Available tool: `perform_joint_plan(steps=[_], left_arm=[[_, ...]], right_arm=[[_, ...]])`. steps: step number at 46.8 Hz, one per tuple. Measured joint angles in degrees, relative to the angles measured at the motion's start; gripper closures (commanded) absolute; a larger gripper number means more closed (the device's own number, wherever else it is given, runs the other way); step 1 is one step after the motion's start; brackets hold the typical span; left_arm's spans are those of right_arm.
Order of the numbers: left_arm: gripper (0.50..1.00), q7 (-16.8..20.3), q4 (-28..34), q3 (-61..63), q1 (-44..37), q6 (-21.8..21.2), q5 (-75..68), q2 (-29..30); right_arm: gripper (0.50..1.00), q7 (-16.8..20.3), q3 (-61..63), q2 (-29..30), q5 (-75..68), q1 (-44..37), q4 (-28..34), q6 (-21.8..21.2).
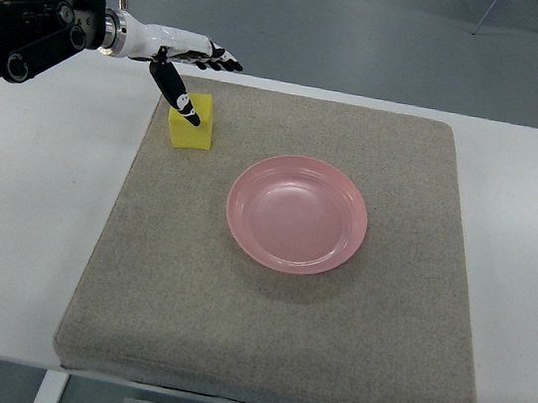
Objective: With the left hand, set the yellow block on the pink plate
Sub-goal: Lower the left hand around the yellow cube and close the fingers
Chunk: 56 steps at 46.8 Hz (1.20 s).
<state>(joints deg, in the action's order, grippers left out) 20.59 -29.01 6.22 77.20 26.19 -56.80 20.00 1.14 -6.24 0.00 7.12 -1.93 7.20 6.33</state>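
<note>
I am looking down at one big white table [15, 226], smooth and flat. On it one gray mat [269, 342] is lying, square with round corners, and it is looking fuzzy like felt. One pink plate [297, 214] is sitting on the mat, a little toward the far side of the mat's middle. It is round, shiny and shallow, and nothing is lying in it.

My left hand [183, 64] is reaching in over the table's far left corner, on a black arm with a white wrist. My fingers [219, 57] are stretching out flat and apart, holding nothing. My thumb [179, 91] is pointing down and its tip is touching the top of the block, or hanging just over it; I cannot tell which.

One yellow block [191, 126] is sitting near the mat's far left corner, left of the plate and apart from it. It is looking soft like a sponge, and it is almost a cube, so I cannot pick a long side.
</note>
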Motion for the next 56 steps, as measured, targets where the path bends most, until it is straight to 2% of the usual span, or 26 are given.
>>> perform_joint_plan(steps=[22, 28, 33, 42, 52, 56], left_arm=[[0.506, 3.6, 0.1, 3.1, -2.6, -7.9, -9.0, -0.1], [0.512, 3.8, 0.1, 3.4, -2.7, -8.3, -9.0, -0.1], [0.54, 3.8, 0.1, 3.4, -2.7, -8.3, -8.9, -0.2], [0.636, 4.1, 0.1, 3.5, -2.8, -8.4, -9.0, -0.3], [0.681, 4.1, 0.1, 3.6, -3.5, -8.4, -9.2, -0.4], [0.714, 4.1, 0.1, 3.6, -3.5, -8.4, -9.3, -0.4]], right_arm=[[0.576, 0.0, 0.0, 0.0, 0.0, 0.0, 0.0, 0.0], [0.576, 0.0, 0.0, 0.0, 0.0, 0.0, 0.0, 0.0], [0.576, 0.0, 0.0, 0.0, 0.0, 0.0, 0.0, 0.0], [0.576, 0.0, 0.0, 0.0, 0.0, 0.0, 0.0, 0.0], [0.576, 0.0, 0.0, 0.0, 0.0, 0.0, 0.0, 0.0], [0.576, 0.0, 0.0, 0.0, 0.0, 0.0, 0.0, 0.0]])
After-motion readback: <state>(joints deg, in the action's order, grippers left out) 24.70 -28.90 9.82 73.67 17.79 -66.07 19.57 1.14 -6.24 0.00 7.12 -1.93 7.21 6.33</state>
